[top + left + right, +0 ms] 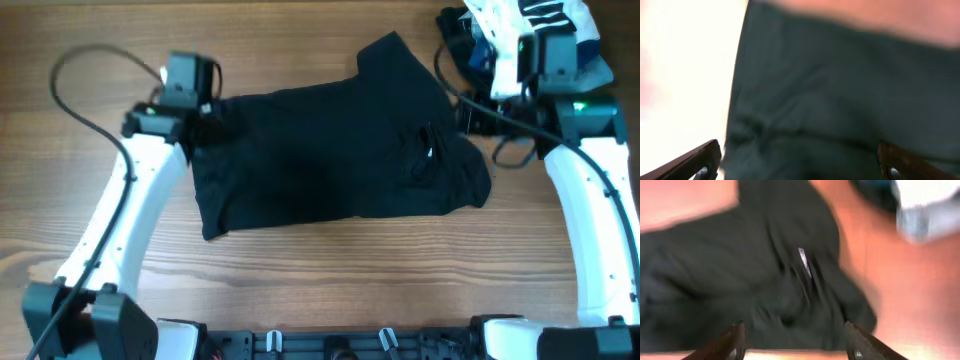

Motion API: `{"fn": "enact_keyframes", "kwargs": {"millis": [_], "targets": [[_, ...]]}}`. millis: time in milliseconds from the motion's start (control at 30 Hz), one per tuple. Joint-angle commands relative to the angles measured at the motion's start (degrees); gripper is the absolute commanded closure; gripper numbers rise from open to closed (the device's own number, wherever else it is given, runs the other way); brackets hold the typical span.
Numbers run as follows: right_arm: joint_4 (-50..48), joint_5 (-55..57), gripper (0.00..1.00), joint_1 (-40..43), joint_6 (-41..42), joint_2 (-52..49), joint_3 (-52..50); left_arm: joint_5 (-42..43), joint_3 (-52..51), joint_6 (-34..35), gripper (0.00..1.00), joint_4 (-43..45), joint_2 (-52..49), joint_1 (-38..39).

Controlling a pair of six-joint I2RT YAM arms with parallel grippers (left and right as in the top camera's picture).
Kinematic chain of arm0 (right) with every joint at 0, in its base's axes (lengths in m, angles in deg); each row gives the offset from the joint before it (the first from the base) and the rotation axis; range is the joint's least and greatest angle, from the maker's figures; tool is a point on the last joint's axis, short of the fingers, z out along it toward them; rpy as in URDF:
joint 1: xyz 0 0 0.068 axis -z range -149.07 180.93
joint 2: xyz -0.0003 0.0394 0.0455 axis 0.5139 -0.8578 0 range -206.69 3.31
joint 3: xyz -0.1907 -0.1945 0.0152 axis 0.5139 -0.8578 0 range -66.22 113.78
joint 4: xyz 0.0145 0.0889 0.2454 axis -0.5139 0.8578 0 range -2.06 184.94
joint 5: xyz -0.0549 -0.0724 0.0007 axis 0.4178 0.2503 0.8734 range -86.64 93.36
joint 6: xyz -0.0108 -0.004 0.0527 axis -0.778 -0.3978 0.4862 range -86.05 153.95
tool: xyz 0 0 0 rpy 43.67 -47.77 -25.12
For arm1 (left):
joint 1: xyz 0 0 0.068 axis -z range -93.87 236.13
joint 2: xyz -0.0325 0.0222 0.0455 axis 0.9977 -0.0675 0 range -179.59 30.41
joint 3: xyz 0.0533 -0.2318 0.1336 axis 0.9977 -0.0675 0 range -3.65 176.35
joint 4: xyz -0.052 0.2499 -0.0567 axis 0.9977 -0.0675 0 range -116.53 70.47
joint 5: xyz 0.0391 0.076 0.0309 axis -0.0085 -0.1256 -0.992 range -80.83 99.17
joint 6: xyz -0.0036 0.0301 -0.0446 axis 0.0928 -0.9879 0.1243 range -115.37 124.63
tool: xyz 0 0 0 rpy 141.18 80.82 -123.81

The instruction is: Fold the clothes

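The black garment lies spread on the wooden table, roughly folded, with a sleeve pointing to the back and a small white label near its right edge. My left gripper is at the garment's left edge, jaws open over the cloth. My right gripper is at the garment's right edge, jaws open, with the cloth and label in front of them. Neither gripper holds anything.
A pile of other clothes, white with black stripes and light blue, lies at the back right corner behind the right arm; it also shows in the right wrist view. Bare wood lies in front of the garment.
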State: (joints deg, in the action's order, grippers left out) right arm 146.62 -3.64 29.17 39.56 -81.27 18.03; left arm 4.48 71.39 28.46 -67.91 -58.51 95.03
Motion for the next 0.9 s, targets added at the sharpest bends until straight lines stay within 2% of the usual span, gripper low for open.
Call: {"fn": "enact_keyframes", "kwargs": {"millis": [0,167,333,567,867], "targets": [[-8.1,-3.4,0.34,0.1,-6.7,-4.2,6.7,2.8,9.3,-5.8,0.00,0.2,-1.0,-3.9],[-20.9,-3.3,0.33,0.1,-12.1,-12.5,10.7,5.5,12.3,-7.2,0.01,2.3,-7.4,-9.5],[-30.8,-4.7,0.32,-0.5,-14.6,-22.3,10.7,8.3,12.4,-9.2,0.01,11.3,-19.8,-11.5],[-32.4,-5.5,0.31,-2.3,-14.6,-28.5,10.7,7.2,14.4,-10.0,0.02,16.4,-31.7,-11.4],[-35.1,-5.5,0.32,-2.6,-14.5,-31.8,10.7,5.1,14.3,-10.2,0.06,19.5,-34.0,-11.4]]}}
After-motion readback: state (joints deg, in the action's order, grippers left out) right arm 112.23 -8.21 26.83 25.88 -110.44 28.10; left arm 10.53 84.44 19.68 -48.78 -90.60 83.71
